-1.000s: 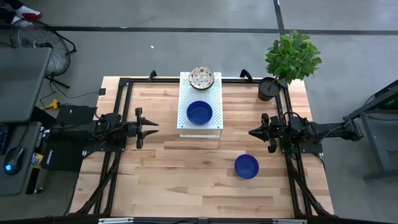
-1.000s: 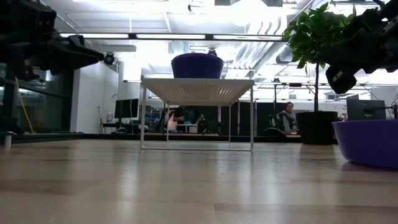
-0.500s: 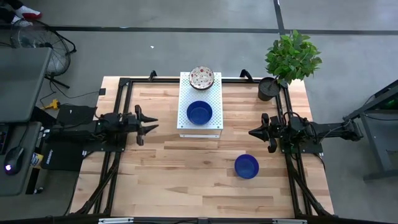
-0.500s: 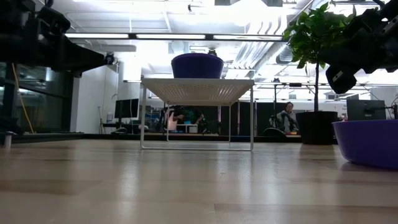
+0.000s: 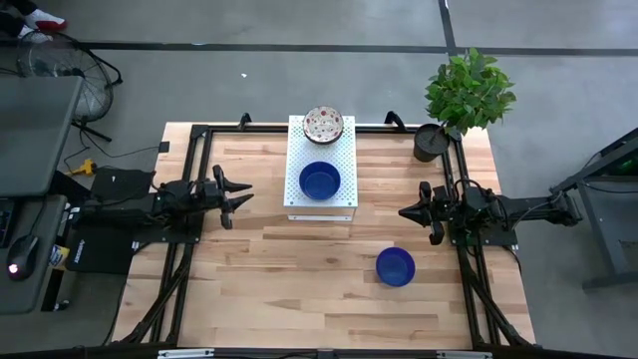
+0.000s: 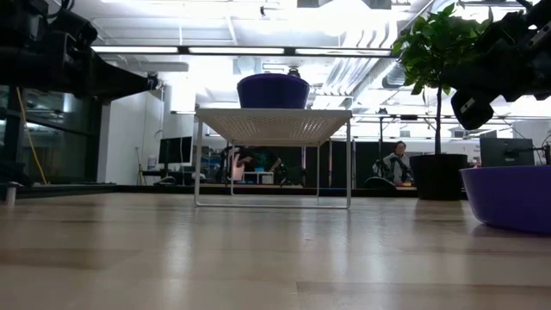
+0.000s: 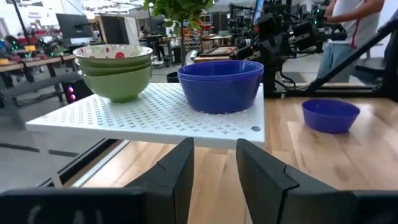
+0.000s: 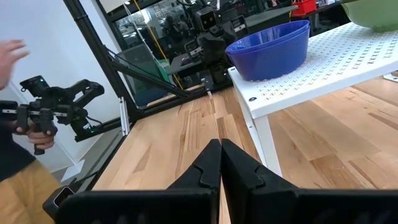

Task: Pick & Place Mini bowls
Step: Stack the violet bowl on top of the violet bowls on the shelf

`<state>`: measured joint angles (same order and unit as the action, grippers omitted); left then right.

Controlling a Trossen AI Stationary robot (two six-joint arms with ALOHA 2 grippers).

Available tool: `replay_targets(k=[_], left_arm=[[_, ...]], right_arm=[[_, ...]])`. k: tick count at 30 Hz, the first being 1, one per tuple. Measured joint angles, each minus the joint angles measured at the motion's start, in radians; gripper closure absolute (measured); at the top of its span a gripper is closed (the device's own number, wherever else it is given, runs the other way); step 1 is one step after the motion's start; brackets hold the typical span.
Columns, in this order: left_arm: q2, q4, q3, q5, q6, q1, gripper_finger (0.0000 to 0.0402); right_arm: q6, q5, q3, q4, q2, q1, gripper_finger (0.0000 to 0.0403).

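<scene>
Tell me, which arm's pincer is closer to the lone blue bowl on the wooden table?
The right. The right pincer hovers near the blue bowl, while the left pincer is far across the table, beyond the white rack.

2 dark arms, black angular fingers (image 7: 180, 168), matte.

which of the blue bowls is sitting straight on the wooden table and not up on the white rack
The lone blue bowl near the right tool rests directly on the wooden table. The other blue bowls sit stacked on the white perforated rack, beside the patterned stack.
</scene>
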<state>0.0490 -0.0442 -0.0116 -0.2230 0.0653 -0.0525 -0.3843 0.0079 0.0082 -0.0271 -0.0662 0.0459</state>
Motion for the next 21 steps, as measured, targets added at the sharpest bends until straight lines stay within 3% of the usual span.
replay_targets(k=[18,21], left_arm=[[0.000,0.001,0.000,0.007,0.017,0.000,0.0284],[0.000,0.001,0.000,0.008,0.080,0.000,0.0284]], right_arm=[[0.000,0.000,0.000,0.000,0.000,0.000,0.0402],[0.000,0.000,0.000,0.000,0.000,0.000,0.0402]])
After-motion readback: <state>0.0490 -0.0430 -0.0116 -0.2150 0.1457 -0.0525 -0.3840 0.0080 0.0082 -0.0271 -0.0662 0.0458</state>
